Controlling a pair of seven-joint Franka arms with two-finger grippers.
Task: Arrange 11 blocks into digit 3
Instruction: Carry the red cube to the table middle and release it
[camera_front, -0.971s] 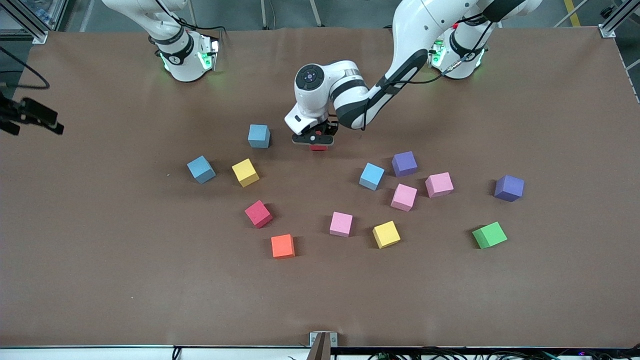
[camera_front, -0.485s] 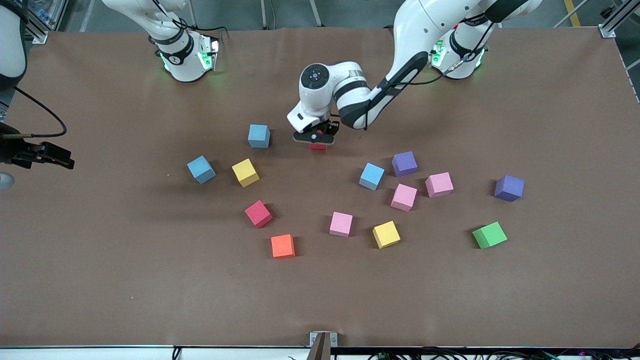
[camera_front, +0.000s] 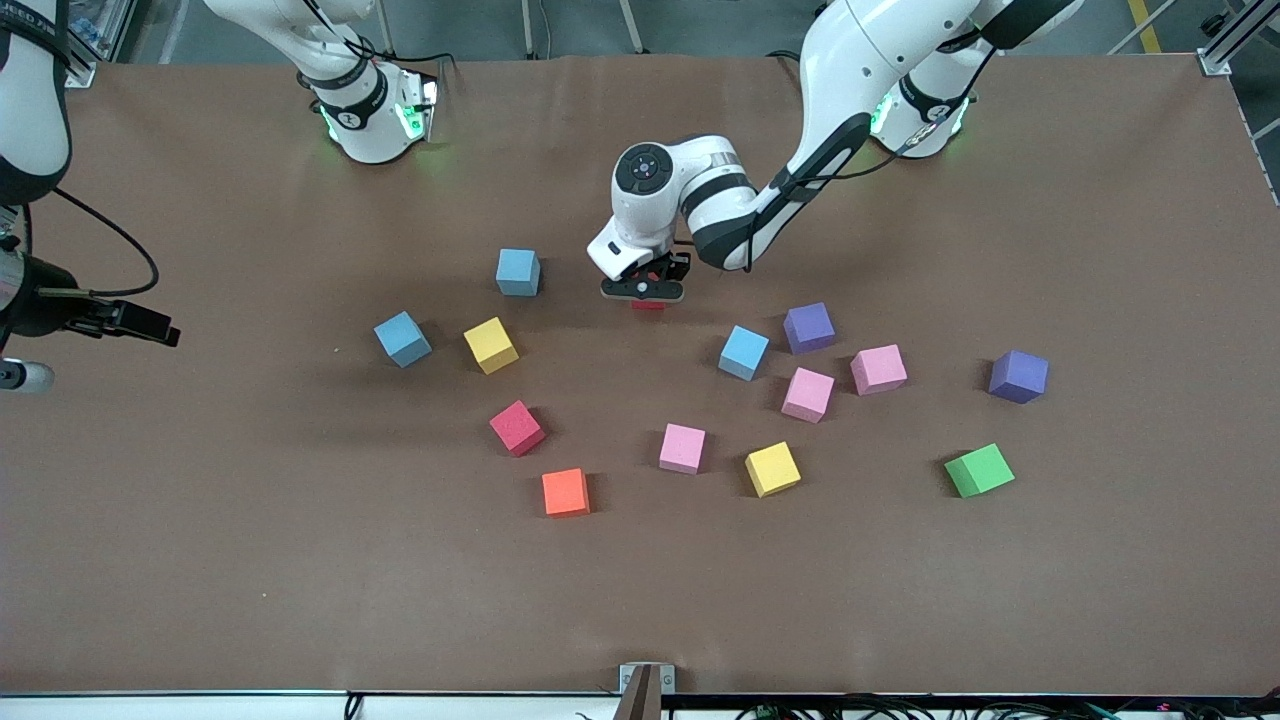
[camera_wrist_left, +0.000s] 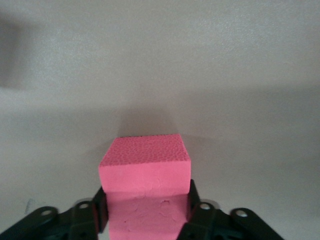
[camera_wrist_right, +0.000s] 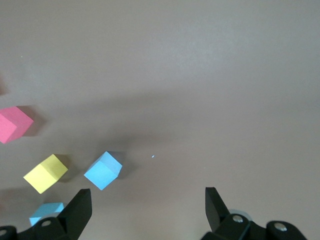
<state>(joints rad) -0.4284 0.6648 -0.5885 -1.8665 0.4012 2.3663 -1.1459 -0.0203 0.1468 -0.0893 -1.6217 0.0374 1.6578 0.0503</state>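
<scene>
— Shifted a little toward the left arm's end since a second ago, my left gripper (camera_front: 646, 291) sits low over the red block (camera_wrist_left: 145, 172). The right arm has swung in too.

— Gripping?

— My fingers (camera_wrist_left: 97, 207) flank the block, lying square between them; clamped or just letting go, I cannot tell.

— Where is it?

— Beside the light blue block (camera_front: 518, 271), toward the left arm's end.

— Your right gripper (camera_wrist_right: 147, 212)?

— Spread wide, empty, still coming down near the table's edge.
</scene>
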